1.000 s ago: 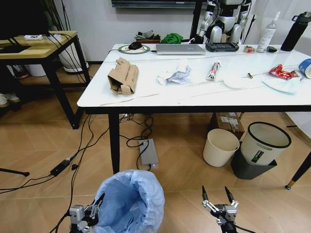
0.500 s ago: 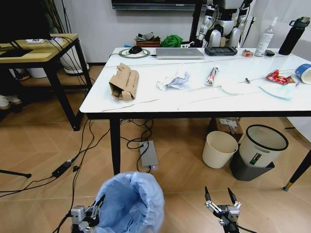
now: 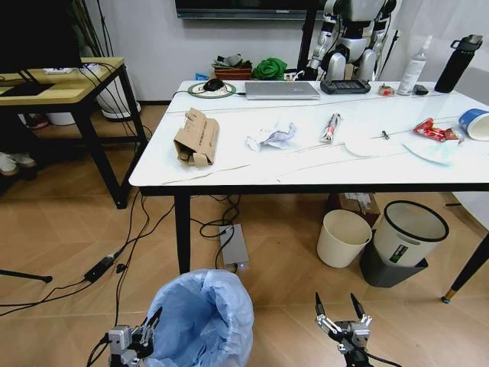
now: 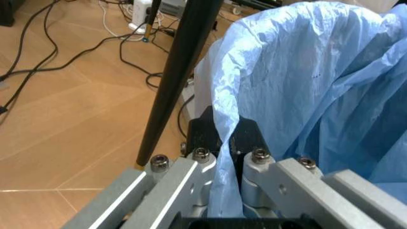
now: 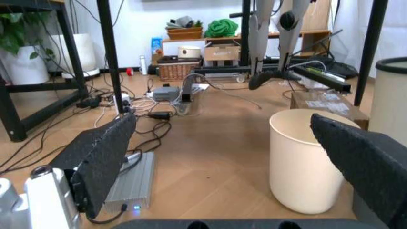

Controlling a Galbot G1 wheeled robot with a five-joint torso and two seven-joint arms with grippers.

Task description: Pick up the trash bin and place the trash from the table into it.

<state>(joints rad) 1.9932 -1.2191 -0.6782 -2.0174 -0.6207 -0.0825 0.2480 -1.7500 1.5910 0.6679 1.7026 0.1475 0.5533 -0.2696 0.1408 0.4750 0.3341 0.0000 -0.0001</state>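
Observation:
The trash bin, lined with a crinkly light-blue bag, is low in front of me, over the floor. My left gripper is shut on its near-left rim; in the left wrist view the bag's edge runs between the closed black pads. My right gripper hangs open and apart from the bin, to its right, its fingers spread wide. On the white table lie a brown carton, crumpled paper, a wrapper, a white-and-red tube and a blue cup.
A cream bin and a black bin with white liner stand under the table's right side. A power brick and cables lie on the floor by the table leg. A wooden desk is at left.
The whole head view has shifted, so the table now sits a bit farther off; that is camera motion. My left gripper keeps its hold on the bin and the right stays open.

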